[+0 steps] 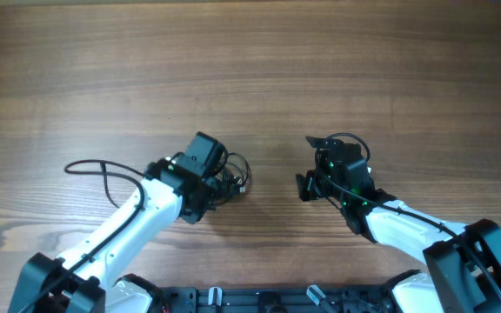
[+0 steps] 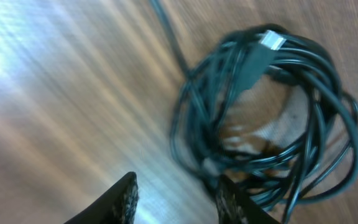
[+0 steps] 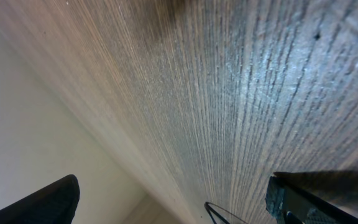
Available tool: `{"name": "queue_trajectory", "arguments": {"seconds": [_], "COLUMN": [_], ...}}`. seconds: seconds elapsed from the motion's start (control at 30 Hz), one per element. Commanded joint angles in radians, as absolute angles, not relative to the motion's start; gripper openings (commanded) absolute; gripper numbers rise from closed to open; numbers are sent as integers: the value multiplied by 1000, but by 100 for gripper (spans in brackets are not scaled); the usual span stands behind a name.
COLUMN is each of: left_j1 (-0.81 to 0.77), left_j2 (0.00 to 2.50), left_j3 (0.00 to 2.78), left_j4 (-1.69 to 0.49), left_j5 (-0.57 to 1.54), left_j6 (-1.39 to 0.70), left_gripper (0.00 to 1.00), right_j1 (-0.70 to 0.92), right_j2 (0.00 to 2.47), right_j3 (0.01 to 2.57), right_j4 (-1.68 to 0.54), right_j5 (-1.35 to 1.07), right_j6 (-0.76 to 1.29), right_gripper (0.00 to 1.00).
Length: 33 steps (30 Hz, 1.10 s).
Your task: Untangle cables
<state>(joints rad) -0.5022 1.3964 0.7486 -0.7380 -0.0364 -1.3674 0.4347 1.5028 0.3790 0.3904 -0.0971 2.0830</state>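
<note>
On the worktop (image 1: 250,69), left of its middle and toward the near edge: the cables (image 1: 236,178) lay in one loose black coil, thin strands crossing over each other.
Plug tip (image 2: 272,40): pale and silvery, it showed at the coil's far side in the left wrist view, on top of the strands.
Left pincer (image 2: 179,200): at the coil's edge, fingers partly apart with only bare wood between them. The nearest strands ran just beside one finger; whether they touched it could not be told.
Right pincer (image 1: 310,165): right of the worktop's middle and well apart from the cables, jaws spread wide and gripping nothing, with wood grain filling its view.
</note>
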Motion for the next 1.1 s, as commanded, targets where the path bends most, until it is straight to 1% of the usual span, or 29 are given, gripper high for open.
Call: {"name": "queue_trajectory", "arguments": {"seconds": [0.0, 0.07, 0.17, 0.27, 0.33, 0.37, 0.4, 0.47, 0.5, 0.57, 0.7, 0.77, 0.83, 0.87, 0.9, 0.93, 0.97, 1.07], "left_j1": [-508, -508, -509, -509, -509, -509, -509, -509, -509, -509, -503, -484, -468, -461, -460, -460, -460, -461], "left_j2": [1403, 1403, 1403, 1403, 1403, 1403, 1404, 1408, 1414, 1436, 1405, 1323, 1241, 1205, 1183, 1180, 1188, 1258], "left_j3": [659, 622, 566, 521, 515, 515, 515, 515, 515, 515, 520, 539, 546, 546, 546, 546, 541, 540], "left_j4": [-656, -640, -548, -439, -399, -383, -370, -360, -360, -360, -362, -423, -471, -479, -478, -472, -456, -437], "left_j5": [-60, -101, -102, -113, -130, -134, -134, -152, -164, -168, -100, -67, -85, -96, -103, -106, -106, -101], "left_j6": [-1422, -1494, -1531, -1531, -1530, -1531, -1531, -1531, -1531, -1531, -1530, -1531, -1531, -1537, -1583, -1641, -1678, -1738], "left_gripper": [40, 39, 30, 29, 34, 35, 35, 31, 29, 26, 36, 48, 53, 53, 48, 35, 31, 33], "right_j1": [439, 439, 439, 439, 439, 439, 439, 439, 439, 439, 439, 439, 439, 439, 439, 439, 439, 439], "right_j2": [1554, 1554, 1554, 1554, 1554, 1554, 1554, 1554, 1554, 1554, 1554, 1554, 1554, 1554, 1554, 1554, 1554, 1554], "right_j3": [316, 316, 316, 316, 316, 316, 316, 316, 316, 316, 316, 316, 316, 316, 316, 316, 316, 316], "right_j4": [313, 308, 244, 162, 189, 228, 287, 393, 418, 432, 434, 434, 434, 439, 441, 442, 443, 444], "right_j5": [-65, -65, -61, -150, -157, -163, -181, -223, -243, -250, -242, -237, -234, -233, -228, -226, -226, -226], "right_j6": [2068, 2068, 2068, 2055, 1913, 1827, 1690, 1478, 1422, 1389, 1387, 1386, 1387, 1387, 1388, 1388, 1388, 1387], "right_gripper": [100, 100, 100, 100, 100, 100, 100, 100, 100, 100, 100, 100, 100, 100, 100, 100, 100, 100]}}
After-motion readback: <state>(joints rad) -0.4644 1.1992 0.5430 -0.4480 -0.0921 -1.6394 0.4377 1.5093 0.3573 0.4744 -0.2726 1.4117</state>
